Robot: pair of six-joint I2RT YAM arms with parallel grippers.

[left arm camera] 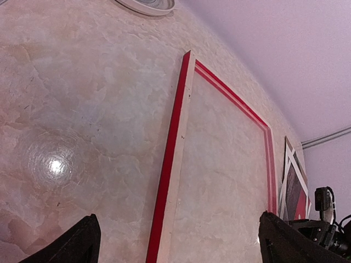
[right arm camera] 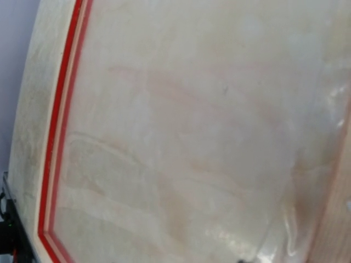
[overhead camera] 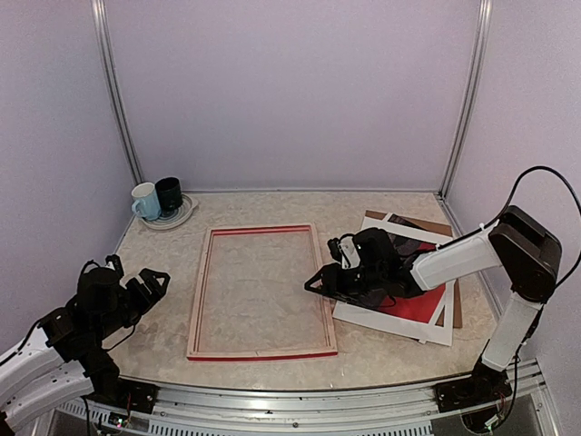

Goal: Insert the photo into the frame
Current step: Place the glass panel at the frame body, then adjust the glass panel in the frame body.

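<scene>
Photo [overhead camera: 419, 307]: lies right of frame [overhead camera: 198, 291], on a brown board [overhead camera: 427, 221], its left edge under the right gripper [overhead camera: 318, 283], whose jaw state cannot be told. Likely light, thin, floppy and easily creased; best pinched at the white margin. Left gripper [overhead camera: 136, 271] is spread wide, empty, well apart.

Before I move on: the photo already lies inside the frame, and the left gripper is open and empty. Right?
No. The top external view shows the photo outside the frame, to its right on the brown backing board; the frame holds nothing. The left gripper is open and empty.
</scene>
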